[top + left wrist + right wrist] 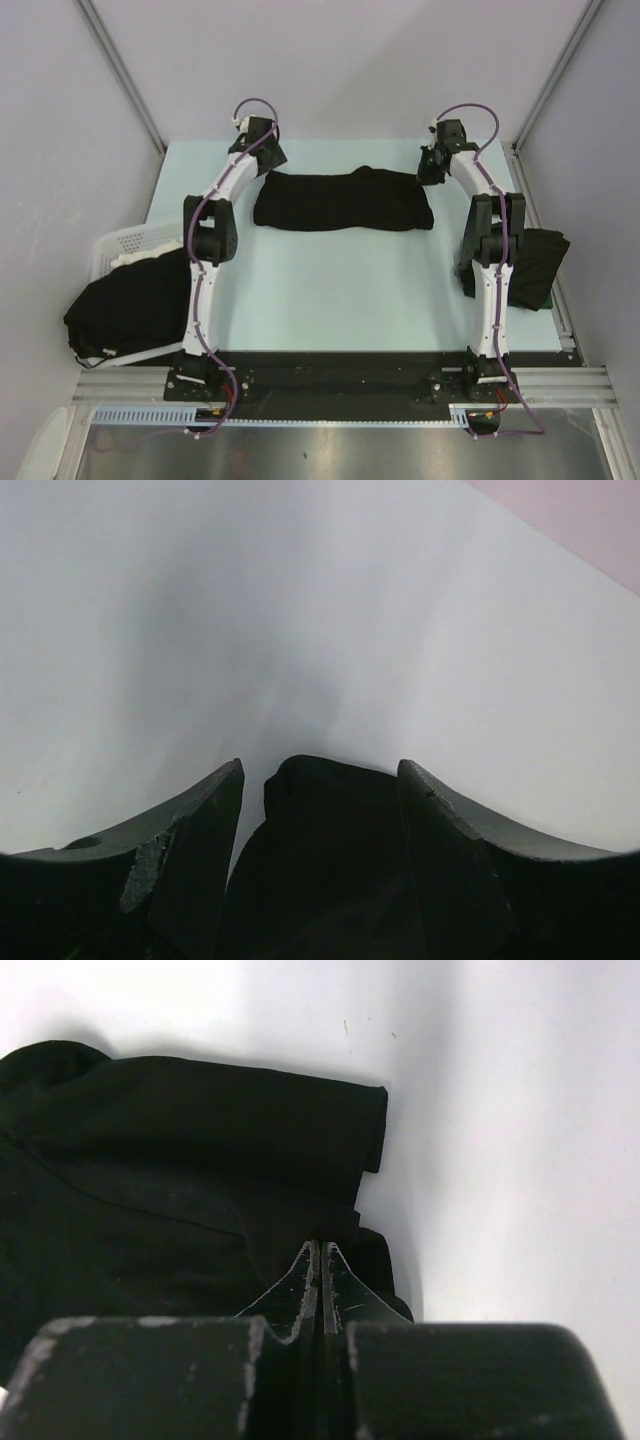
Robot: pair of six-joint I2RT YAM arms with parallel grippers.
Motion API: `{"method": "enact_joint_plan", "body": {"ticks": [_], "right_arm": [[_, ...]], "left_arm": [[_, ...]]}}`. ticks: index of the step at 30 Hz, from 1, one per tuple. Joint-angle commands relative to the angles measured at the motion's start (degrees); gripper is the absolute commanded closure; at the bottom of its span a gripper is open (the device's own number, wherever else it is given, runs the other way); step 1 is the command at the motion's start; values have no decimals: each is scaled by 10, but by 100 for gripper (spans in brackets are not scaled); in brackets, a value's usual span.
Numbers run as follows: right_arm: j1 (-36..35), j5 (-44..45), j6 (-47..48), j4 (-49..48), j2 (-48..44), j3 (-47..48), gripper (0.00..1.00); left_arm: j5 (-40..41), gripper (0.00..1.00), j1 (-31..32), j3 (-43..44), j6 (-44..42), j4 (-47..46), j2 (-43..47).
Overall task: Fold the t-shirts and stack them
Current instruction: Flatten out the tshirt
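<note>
Right fingers (295, 1295) press together at one end of the t-shirt (180, 1160) on the table (340, 290); left fingers (195, 825) stand apart over the other.

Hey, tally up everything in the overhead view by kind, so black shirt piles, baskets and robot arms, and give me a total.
Black shirt piles: 3
White basket: 1
Robot arms: 2
Total: 6
</note>
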State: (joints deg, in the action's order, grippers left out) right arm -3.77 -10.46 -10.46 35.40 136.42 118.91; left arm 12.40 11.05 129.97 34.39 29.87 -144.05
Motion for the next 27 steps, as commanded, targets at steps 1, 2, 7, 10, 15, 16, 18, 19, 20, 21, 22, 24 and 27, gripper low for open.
{"method": "enact_joint_plan", "body": {"ticks": [1, 2, 7, 10, 15, 16, 18, 19, 20, 21, 22, 24, 27], "right_arm": [[-1, -11, 4, -1, -33, 5, 100], [0, -13, 5, 0, -33, 6, 100], [1, -15, 4, 0, -30, 10, 100], [0, -18, 2, -1, -27, 11, 100], [-2, -25, -2, -2, -24, 12, 100], [0, -26, -2, -3, -23, 13, 100], [0, -26, -4, -6, -23, 14, 100], [-2, -26, -4, -7, -21, 17, 100], [-2, -25, -4, -8, -21, 19, 100], [-2, -25, -4, -9, -21, 21, 100], [-3, -25, -4, -12, -18, 31, 100], [-4, -19, -7, -13, -11, 49, 100], [-4, -19, -18, -26, -3, 94, 100]], "left_arm": [[1, 32, -7, 22, 23, 20, -17], [-2, 33, -7, 22, 25, 21, -17], [-13, 38, -8, 20, 30, 21, -20], [-18, 49, -7, 20, 30, 14, -22], [-4, 86, -8, 20, 28, 20, -18], [3, 89, -7, 20, 28, 25, -15], [10, 94, -7, 19, 26, 29, -11], [16, 95, -7, 18, 24, 34, -8], [18, 95, -7, 17, 19, 34, -1], [21, 95, -7, 17, 15, 38, 3], [26, 95, -7, 17, 9, 40, 7], [32, 95, -7, 17, -5, 43, 23], [41, 95, -8, 21, -31, 46, 52]]}}
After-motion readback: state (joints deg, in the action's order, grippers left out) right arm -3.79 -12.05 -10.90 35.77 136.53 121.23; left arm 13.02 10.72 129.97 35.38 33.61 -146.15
